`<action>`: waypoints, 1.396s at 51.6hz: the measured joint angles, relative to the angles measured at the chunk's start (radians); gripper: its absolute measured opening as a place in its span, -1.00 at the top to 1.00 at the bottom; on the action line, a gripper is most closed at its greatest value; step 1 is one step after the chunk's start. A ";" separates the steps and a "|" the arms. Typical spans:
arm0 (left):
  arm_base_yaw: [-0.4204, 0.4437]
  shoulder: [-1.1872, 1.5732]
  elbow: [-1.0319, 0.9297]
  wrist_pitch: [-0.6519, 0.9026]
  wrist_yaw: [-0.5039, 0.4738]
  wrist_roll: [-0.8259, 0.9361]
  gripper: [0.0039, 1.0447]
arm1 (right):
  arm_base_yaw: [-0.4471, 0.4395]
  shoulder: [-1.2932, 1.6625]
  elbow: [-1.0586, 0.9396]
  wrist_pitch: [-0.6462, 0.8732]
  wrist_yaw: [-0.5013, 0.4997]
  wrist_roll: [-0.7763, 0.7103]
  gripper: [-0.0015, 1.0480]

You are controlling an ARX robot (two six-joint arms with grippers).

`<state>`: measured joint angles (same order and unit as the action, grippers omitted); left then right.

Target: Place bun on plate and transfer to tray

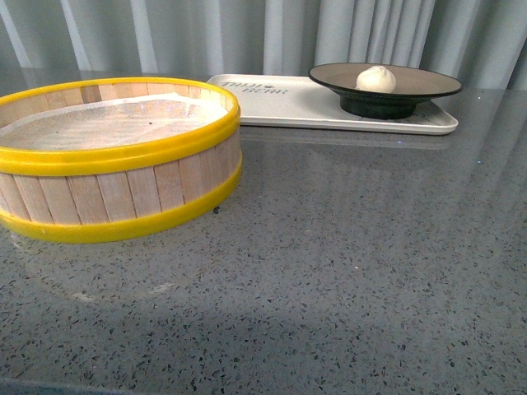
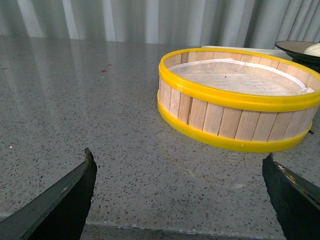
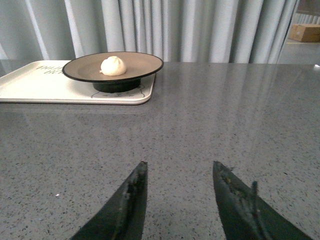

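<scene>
Bun (image 1: 375, 79) sits on the black-rimmed plate (image 1: 428, 81), plate on the cream tray (image 1: 284, 105), upper right of front view. My left gripper (image 2: 180, 192) is spread wide, my right gripper (image 3: 179, 192) partly open, both empty above the speckled countertop (image 1: 346, 263). Yellow-rimmed wooden steamer (image 1: 115, 160) is at left.

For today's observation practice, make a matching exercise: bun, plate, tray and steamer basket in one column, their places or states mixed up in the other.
1 bun
2 plate
3 tray
4 steamer basket

a flat on the table, carrying the plate
b empty, lined with white paper
c lying on the plate
d standing on the tray's right end

Pairs: 1-c, 2-d, 3-a, 4-b
</scene>
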<state>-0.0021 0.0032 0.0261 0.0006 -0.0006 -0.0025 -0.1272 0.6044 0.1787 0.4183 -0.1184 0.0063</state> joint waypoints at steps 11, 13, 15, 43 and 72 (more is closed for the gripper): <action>0.000 0.000 0.000 0.000 -0.001 0.000 -0.88 | 0.114 -0.106 -0.071 -0.034 0.110 -0.003 0.96; 0.000 0.000 0.000 0.000 0.000 0.000 -0.88 | 0.124 -0.126 -0.082 -0.043 0.109 -0.004 0.97; 0.000 0.000 0.000 0.000 0.001 0.000 -0.88 | 0.124 -0.138 -0.087 -0.048 0.112 -0.004 0.97; 0.000 0.000 0.000 0.000 0.000 0.000 -0.88 | 0.124 -0.319 -0.172 -0.135 0.117 -0.004 0.97; 0.000 0.000 0.000 0.000 0.000 0.000 -0.88 | 0.124 -0.583 -0.173 -0.412 0.117 -0.004 0.97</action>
<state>-0.0021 0.0032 0.0261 0.0006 -0.0006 -0.0025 -0.0029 0.0212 0.0055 0.0063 -0.0010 0.0021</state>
